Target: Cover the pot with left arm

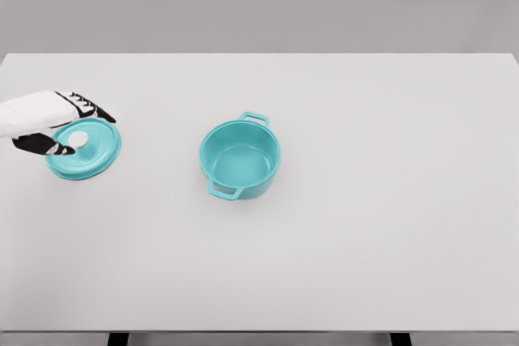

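A pale grey tabletop (365,224) stands before a grey wall. The left hand (49,123) has its fingers (93,109) open over the white knob of the turquoise lid (91,155), which lies flat beneath them. Well beyond the fingertips, toward the middle, stands the open turquoise pot (240,160).

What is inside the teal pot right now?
Nothing shows inside the pot: its bare teal floor and inner wall are visible. Its near inner wall is hidden by the rim. The lid lies apart on the table, under the left hand.
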Motion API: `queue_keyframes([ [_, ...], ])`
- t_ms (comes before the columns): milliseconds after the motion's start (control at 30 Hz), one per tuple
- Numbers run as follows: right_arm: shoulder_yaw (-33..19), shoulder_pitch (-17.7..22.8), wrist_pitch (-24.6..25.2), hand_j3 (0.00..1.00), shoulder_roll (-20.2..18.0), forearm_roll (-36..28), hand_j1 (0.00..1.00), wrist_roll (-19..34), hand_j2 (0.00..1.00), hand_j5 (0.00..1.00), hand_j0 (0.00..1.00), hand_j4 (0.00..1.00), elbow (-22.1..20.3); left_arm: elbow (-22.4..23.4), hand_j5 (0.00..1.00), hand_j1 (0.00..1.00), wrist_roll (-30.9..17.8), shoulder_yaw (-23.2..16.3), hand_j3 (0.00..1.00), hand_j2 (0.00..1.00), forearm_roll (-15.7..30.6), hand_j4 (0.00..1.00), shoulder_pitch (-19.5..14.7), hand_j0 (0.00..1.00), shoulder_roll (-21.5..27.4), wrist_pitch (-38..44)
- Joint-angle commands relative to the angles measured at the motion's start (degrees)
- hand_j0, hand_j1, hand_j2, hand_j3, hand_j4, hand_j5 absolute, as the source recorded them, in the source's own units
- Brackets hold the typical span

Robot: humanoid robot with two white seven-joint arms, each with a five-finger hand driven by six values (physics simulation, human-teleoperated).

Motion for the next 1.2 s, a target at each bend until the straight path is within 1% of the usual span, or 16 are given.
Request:
queue_keyframes([
  [0, 0.00, 0.00, 0.00, 1.00, 0.00, 0.00, 1.00, 0.01, 1.00, 1.00, 1.00, 1.00, -0.02, 1.66, 0.82, 0.82, 0.03, -0.62, 0.82, 0.82, 0.26, 0.82, 0.00, 0.82, 0.04, 0.15],
  [133, 0.00, 0.00, 0.00, 1.00, 0.00, 0.00, 1.00, 0.01, 1.00, 1.00, 1.00, 1.00, -0.02, 2.89, 0.81, 0.81, 0.03, -0.70, 0.81, 0.81, 0.18, 0.81, -0.18, 0.81, -0.22, 0.15],
  [167, 0.00, 0.00, 0.00, 1.00, 0.00, 0.00, 1.00, 0.01, 1.00, 1.00, 1.00, 1.00, 0.07, 2.89, 0.79, 0.79, 0.03, -0.70, 0.79, 0.79, 0.18, 0.79, -0.18, 0.79, -0.22, 0.15],
  [467, 0.00, 0.00, 0.00, 1.00, 0.00, 0.00, 1.00, 0.01, 1.00, 1.00, 1.00, 1.00, -0.02, 6.49, 0.79, 0.79, 0.03, -0.70, 0.79, 0.79, -0.52, 0.79, -0.53, 0.79, -0.83, 0.15],
  [600, 0.00, 0.00, 0.00, 1.00, 0.00, 0.00, 1.00, 0.01, 1.00, 1.00, 1.00, 1.00, 0.07, 6.84, 0.78, 0.78, 0.03, -0.70, 0.78, 0.78, -0.88, 0.78, -1.05, 0.78, -0.83, 0.15],
  [667, 0.00, 0.00, 0.00, 1.00, 0.00, 0.00, 1.00, 0.01, 1.00, 1.00, 1.00, 1.00, -0.02, 7.55, 0.76, 0.76, 0.03, -0.62, 0.76, 0.76, -1.14, 0.76, -1.05, 0.76, -1.62, 0.15],
  [867, 0.00, 0.00, 0.00, 1.00, 0.00, 0.00, 1.00, 0.01, 1.00, 1.00, 1.00, 1.00, -0.02, 9.13, 0.76, 0.76, 0.03, -0.44, 0.76, 0.76, -1.67, 0.76, -1.05, 0.76, -3.03, 0.15],
  [1067, 0.00, 0.00, 0.00, 1.00, 0.00, 0.00, 1.00, 0.01, 1.00, 1.00, 1.00, 1.00, 0.07, 9.30, 0.76, 0.76, 0.03, -0.09, 0.76, 0.76, -1.84, 0.76, -1.05, 0.76, -3.65, 0.15],
  [1167, 0.00, 0.00, 0.00, 1.00, 0.00, 0.00, 1.00, 0.01, 1.00, 1.00, 1.00, 1.00, -0.02, 10.18, 0.76, 0.76, 0.03, -0.09, 0.76, 0.76, -1.84, 0.76, -1.58, 0.76, -4.00, 0.15],
])
